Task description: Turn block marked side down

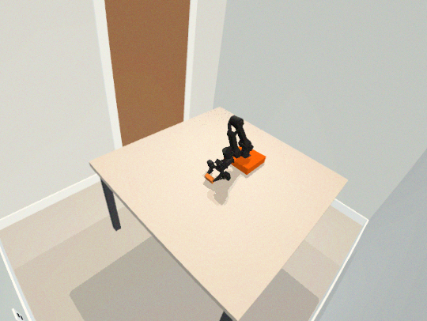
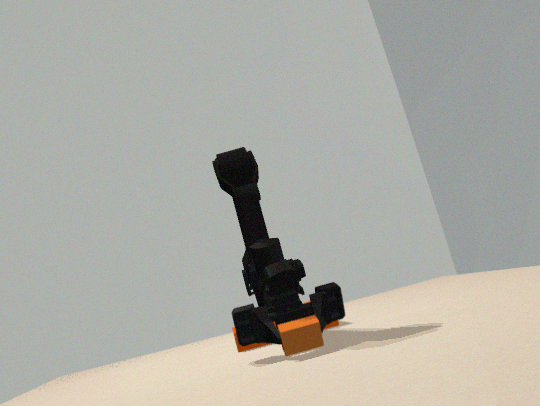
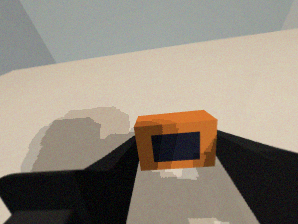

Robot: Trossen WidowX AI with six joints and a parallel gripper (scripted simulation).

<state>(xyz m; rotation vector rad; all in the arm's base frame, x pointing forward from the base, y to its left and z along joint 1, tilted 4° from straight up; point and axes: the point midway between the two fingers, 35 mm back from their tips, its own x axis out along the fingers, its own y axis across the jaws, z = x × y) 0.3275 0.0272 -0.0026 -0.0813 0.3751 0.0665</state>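
Observation:
An orange block (image 1: 209, 179) (image 2: 303, 338) (image 3: 175, 119) is held low over the table (image 1: 257, 237) (image 2: 425, 370) (image 3: 75, 95). Its marked side, with a dark rectangle (image 3: 175, 147), faces back toward the wrist camera and the arm, roughly upright. This mark is hidden in the top and exterior views. My gripper (image 1: 210, 177) (image 2: 301, 332) (image 3: 172, 136) is shut on the block, one finger at each side, and reaches forward nearly level. The block's shadow lies close beneath it in the exterior view; whether its lower edge touches the table I cannot tell.
The arm stands on an orange base slab (image 1: 248, 168) behind the gripper. The arm (image 1: 236, 122) (image 2: 250, 210) rises in a high bend above it. Shadows of the arm and gripper fall on the table beside the block. Walls and a brown door (image 1: 148, 71) stand beyond the table.

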